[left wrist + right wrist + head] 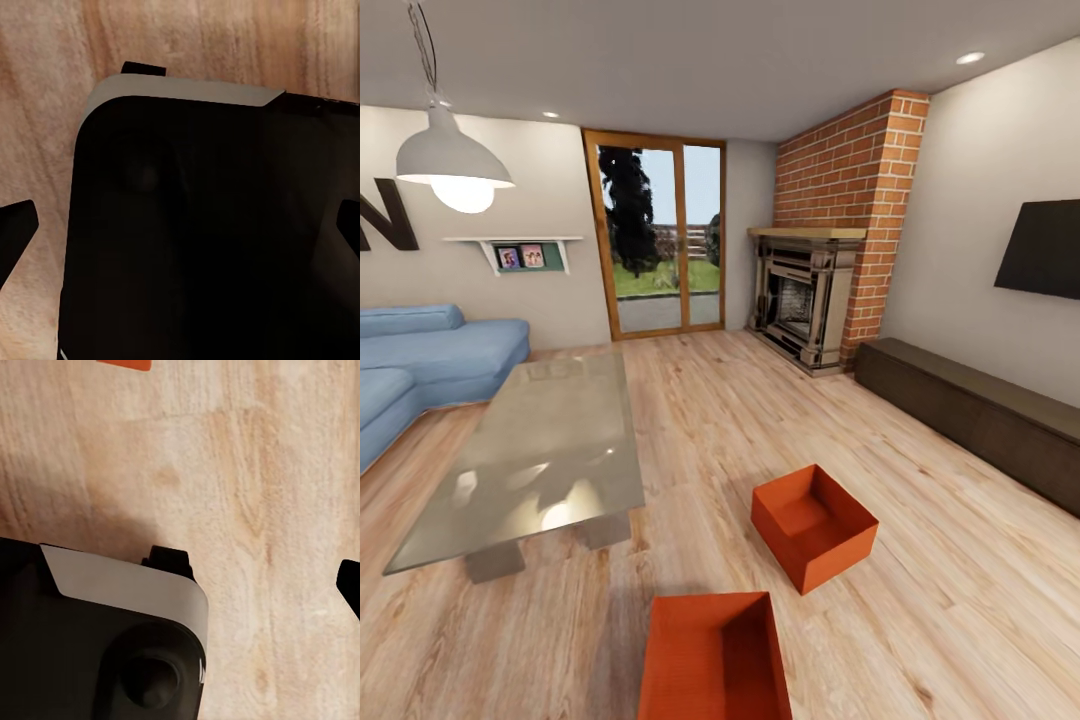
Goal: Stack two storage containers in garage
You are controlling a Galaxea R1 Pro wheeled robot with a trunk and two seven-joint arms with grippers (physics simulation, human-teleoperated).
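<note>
Two bins sat on the plank floor point(690, 420) of the living room: the near bin point(715, 655) at the bottom edge of the head view, just ahead of the robot, and the far bin point(815, 525) a little beyond it and to the right, apart from it and not touching. Both were upright with open tops up and empty. The near bin lay about square to the view, its long axis running away from the robot, so far as the cut-off showed; the far bin was turned, one corner pointing toward the robot, and looked close to square. A glass table point(540, 450) stood near them on the left. The task seemed at its first step, with nothing yet lifted. The next move would call for lowering toward the near bin and bringing an arm to each side wall. In the left wrist view dark finger tips showed at opposite edges, in the right wrist view one at the right edge, over planks and the robot's own dark base, so the left hand point(184, 229) and right hand point(259, 577) appeared spread and empty.
</note>
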